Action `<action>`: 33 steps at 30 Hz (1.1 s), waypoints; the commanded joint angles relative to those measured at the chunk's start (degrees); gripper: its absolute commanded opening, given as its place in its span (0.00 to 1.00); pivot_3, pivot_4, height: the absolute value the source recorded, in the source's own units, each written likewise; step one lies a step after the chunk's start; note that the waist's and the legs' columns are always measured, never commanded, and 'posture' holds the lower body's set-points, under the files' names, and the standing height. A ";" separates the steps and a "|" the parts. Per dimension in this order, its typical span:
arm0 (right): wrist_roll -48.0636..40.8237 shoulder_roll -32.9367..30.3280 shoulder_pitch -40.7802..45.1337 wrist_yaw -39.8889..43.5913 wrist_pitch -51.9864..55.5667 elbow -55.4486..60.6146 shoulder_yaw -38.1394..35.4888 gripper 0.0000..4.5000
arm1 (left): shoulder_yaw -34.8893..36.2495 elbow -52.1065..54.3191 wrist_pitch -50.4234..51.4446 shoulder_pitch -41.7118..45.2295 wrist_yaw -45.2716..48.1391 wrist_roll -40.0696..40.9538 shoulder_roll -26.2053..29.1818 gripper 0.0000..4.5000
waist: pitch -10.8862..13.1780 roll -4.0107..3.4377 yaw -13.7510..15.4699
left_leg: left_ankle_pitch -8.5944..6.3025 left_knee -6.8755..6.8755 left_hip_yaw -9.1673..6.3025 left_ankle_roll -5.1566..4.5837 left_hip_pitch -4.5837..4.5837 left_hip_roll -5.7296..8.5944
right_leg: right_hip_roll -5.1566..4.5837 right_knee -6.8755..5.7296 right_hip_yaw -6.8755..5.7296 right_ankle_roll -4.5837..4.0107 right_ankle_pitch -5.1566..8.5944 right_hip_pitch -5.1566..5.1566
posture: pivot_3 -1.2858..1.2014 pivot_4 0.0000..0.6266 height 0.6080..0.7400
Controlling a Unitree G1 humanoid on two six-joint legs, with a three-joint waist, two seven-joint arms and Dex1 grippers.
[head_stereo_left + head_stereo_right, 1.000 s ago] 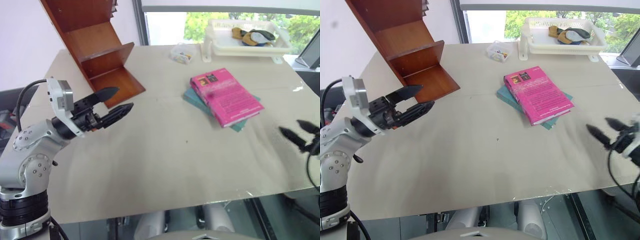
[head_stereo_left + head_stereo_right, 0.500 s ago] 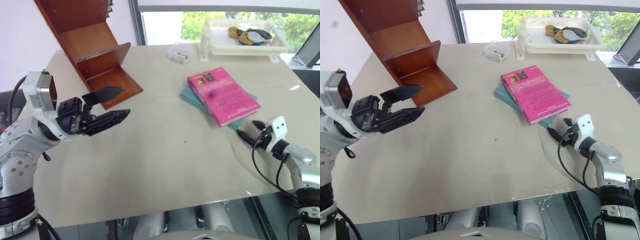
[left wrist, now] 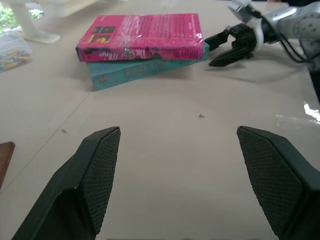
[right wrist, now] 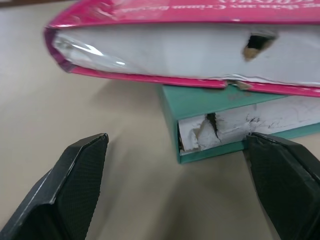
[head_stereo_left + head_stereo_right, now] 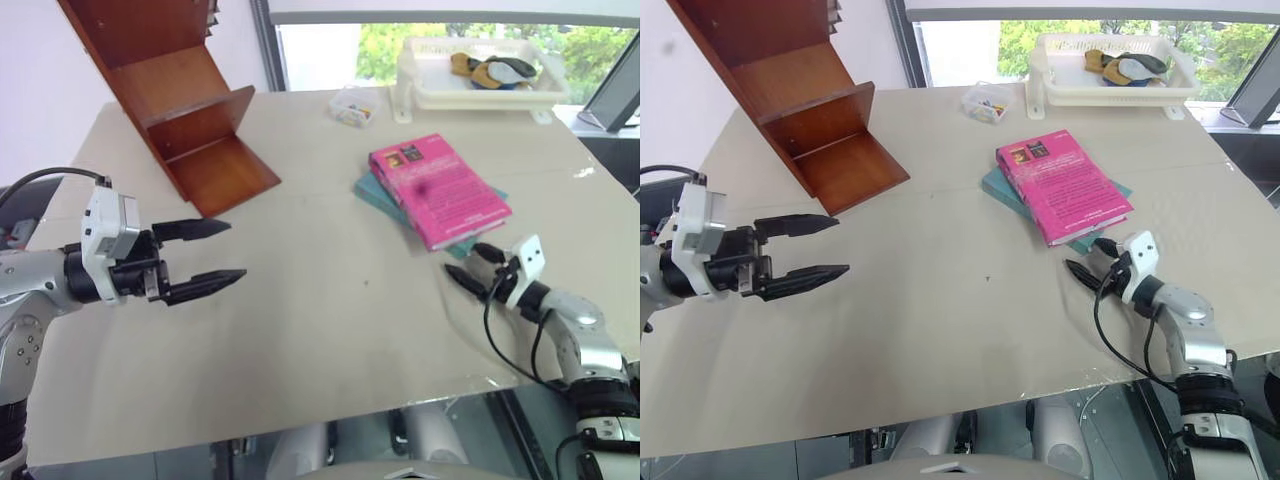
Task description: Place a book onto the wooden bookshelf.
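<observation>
Right gripper (image 5: 1088, 268) sits low over the table (image 5: 970, 330) with its two black fingers spread wide and nothing between them, its tips just short of the near corner of the book stack. Straight ahead of it, in the right wrist view, lie the page edges of the pink book (image 4: 200, 47) resting flat on the teal book (image 4: 225, 115), and the fingers are level with the lower one. From the head views the pink book (image 5: 1062, 190) lies flat on the right half of the table, its long axis running from the near right corner away toward the far left, with the gripper approaching at the near short end. Left gripper (image 5: 205, 255) hangs above the table's left side, also spread wide and empty, pointing across toward the books but well apart from them; the right arm is plainly the nearer one. The bookshelf (image 5: 185, 110) stands tilted at the far left corner, well apart from the books and closer to the left arm. My judgement is that the coming move turns on the right gripper staying low at the near end of the teal book, turning both books together.
</observation>
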State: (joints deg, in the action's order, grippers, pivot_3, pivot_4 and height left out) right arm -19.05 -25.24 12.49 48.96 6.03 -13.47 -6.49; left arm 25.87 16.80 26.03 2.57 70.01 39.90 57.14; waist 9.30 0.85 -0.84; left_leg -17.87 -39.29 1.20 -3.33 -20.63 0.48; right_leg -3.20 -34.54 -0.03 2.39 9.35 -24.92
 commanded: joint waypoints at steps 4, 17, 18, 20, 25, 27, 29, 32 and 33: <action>-3.54 2.79 -2.60 4.28 3.81 7.96 5.06 1.00 | -0.24 0.10 -1.08 1.22 0.25 -0.28 0.07 0.89 | 0.00 0.00 0.00 | -0.02 0.01 -0.01 -0.03 -0.01 -0.01 | 0.00 -0.01 0.00 0.00 0.00 -0.03 | 0.52 0.24 1.00; 0.76 5.94 0.27 -2.76 6.23 9.92 8.55 1.00 | -0.60 0.01 -1.29 1.51 -0.32 -0.56 -0.35 0.89 | 0.01 -0.01 0.02 | 0.06 0.04 0.05 0.12 -0.10 -0.01 | -0.02 -0.19 0.01 -0.04 0.02 -0.23 | 0.52 0.24 1.00; 1.50 6.15 0.65 -3.72 6.65 9.55 8.82 1.00 | -0.58 0.04 -1.28 1.46 -0.41 -0.59 -0.37 0.89 | 0.01 -0.01 0.03 | 0.09 0.04 0.05 0.17 -0.10 0.00 | -0.02 -0.20 0.01 -0.04 0.02 -0.24 | 0.52 0.24 1.00; 3.27 6.77 1.39 -5.29 6.04 8.53 9.71 1.00 | -0.50 0.19 -1.23 1.31 -0.60 -0.59 -0.44 0.89 | 0.00 0.00 0.05 | 0.09 0.05 0.04 0.18 -0.10 0.00 | 0.00 -0.21 0.01 -0.05 0.03 -0.24 | 0.52 0.24 1.00; 0.43 8.73 1.08 -1.32 6.94 11.47 12.12 1.00 | -0.29 0.51 -0.95 1.03 -1.00 -0.49 -0.48 0.89 | 0.00 0.00 -0.07 | 0.10 0.05 0.04 0.18 -0.10 -0.01 | 0.01 -0.21 0.02 -0.06 0.03 -0.24 | 0.52 0.24 1.00; -0.07 8.22 0.56 1.15 6.99 12.49 13.60 1.00 | -0.10 0.56 -0.92 0.83 -0.96 -0.48 -0.40 0.89 | 0.00 0.00 -0.04 | 0.09 0.05 0.03 0.18 -0.11 -0.01 | 0.02 -0.21 0.02 -0.07 0.04 -0.25 | 0.52 0.24 1.00; -1.31 7.40 0.02 3.92 7.76 14.29 14.87 1.00 | -0.01 0.55 -0.89 0.77 -0.95 -0.44 -0.30 0.89 | 0.01 0.00 0.01 | 0.09 0.06 0.02 0.17 -0.12 -0.02 | 0.03 -0.21 0.02 -0.09 0.05 -0.26 | 0.52 0.24 1.00; -1.60 5.09 -0.04 6.68 9.64 16.32 16.31 1.00 | -0.13 0.37 -0.86 0.92 -0.99 -0.45 -0.13 0.89 | 0.01 0.00 0.04 | 0.09 0.06 0.02 0.17 -0.16 -0.01 | 0.02 -0.19 0.01 -0.09 0.05 -0.27 | 0.52 0.24 1.00; -1.53 4.13 -0.18 7.65 10.02 16.91 16.78 1.00 | -0.16 0.33 -0.85 0.94 -0.98 -0.45 -0.06 0.89 | 0.01 0.00 0.06 | 0.09 0.06 0.02 0.17 -0.16 -0.01 | 0.01 -0.18 0.01 -0.09 0.05 -0.27 | 0.52 0.24 1.00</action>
State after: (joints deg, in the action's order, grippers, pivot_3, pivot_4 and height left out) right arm -19.68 -19.95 12.39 54.58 15.64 0.38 10.00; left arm 24.25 16.65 25.62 3.25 68.99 39.43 56.54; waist 9.31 0.85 -0.78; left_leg -17.78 -39.23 1.23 -3.16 -20.79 0.48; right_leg -3.20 -34.71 -0.02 2.30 9.41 -25.19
